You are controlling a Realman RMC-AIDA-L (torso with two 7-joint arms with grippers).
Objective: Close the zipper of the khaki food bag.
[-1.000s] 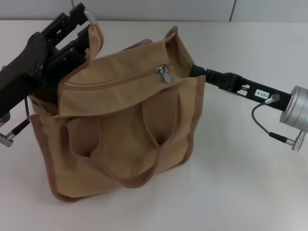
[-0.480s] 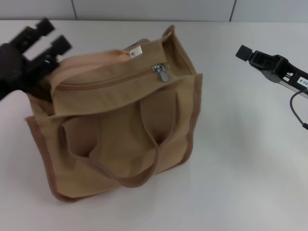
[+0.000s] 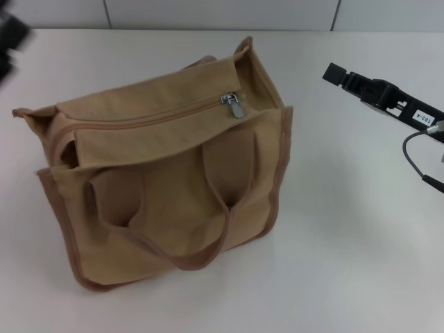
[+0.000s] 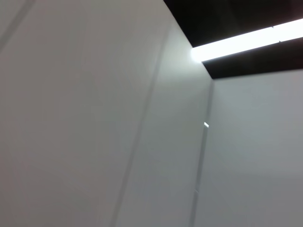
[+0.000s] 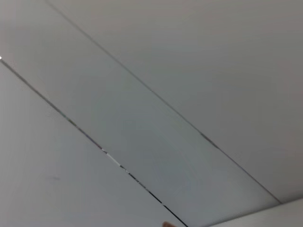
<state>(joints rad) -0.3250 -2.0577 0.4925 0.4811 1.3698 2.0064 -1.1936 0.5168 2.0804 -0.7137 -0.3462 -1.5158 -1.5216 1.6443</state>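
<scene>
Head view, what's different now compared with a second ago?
Both grippers let go of the khaki food bag and pulled away: the left gripper to the far left corner, almost out of view, the right gripper out to the right. The bag's top panel settled lower. The zipper and its pull tab look unchanged, and the bag stands in the same spot.

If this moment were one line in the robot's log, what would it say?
zipper: shut, pull tab at right end | khaki food bag: upright on table | right gripper: clear of bag | left gripper: at frame edge
</scene>
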